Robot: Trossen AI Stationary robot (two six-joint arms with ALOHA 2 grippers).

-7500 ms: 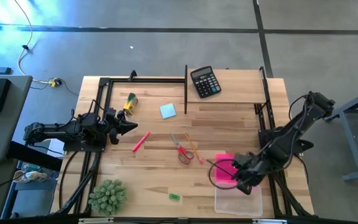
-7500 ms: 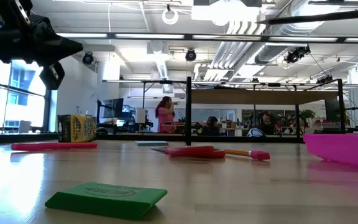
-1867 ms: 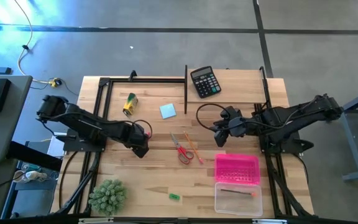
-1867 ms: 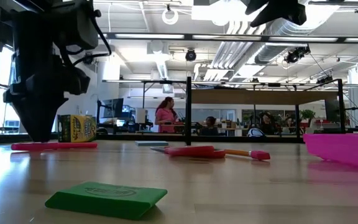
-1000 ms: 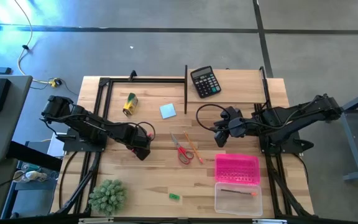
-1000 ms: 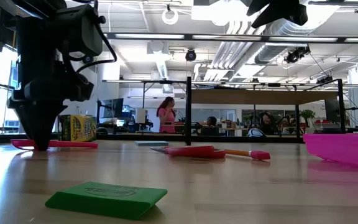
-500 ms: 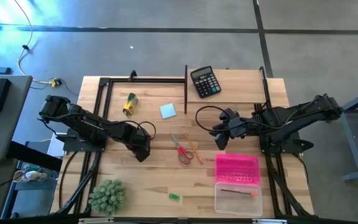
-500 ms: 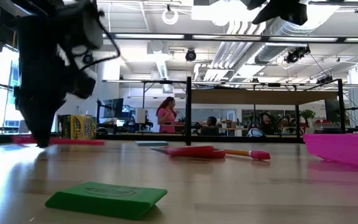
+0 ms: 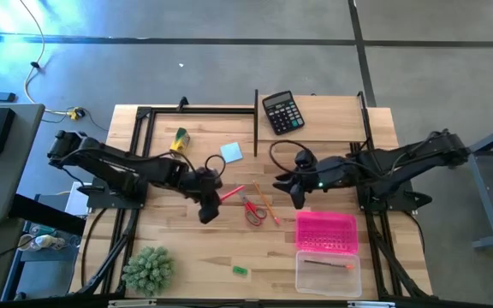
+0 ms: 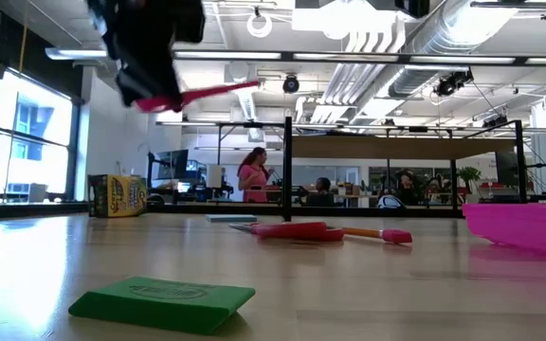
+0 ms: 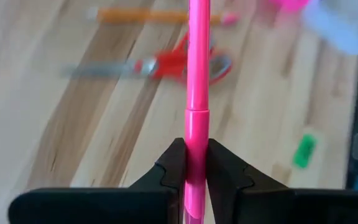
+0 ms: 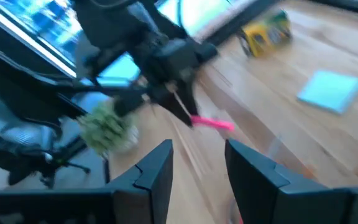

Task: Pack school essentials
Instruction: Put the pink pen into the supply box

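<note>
Plant at lower left of the high view, on the counter. Yellow-green box at upper left of the counter, well apart from everything else.

Left fingers left of centre in the high view, clamped on the red pen; pen lifted clear of the counter, jutting toward the scissors. Same grip in the left wrist view: pen pinched between both fingers, running straight out ahead, scissors and pencil blurred beyond. In the low view, pen high at upper left, held well above the counter.

Blue notepad above centre. Scissors and pencil side by side just right of the pen tip. Green eraser near the bottom edge, alone. Calculator at the top.

Right fingers right of centre, parted, gripping nothing; gap plain in the right wrist view. Pink tray at lower right, touching the clear box below it; one pencil inside the clear box.
</note>
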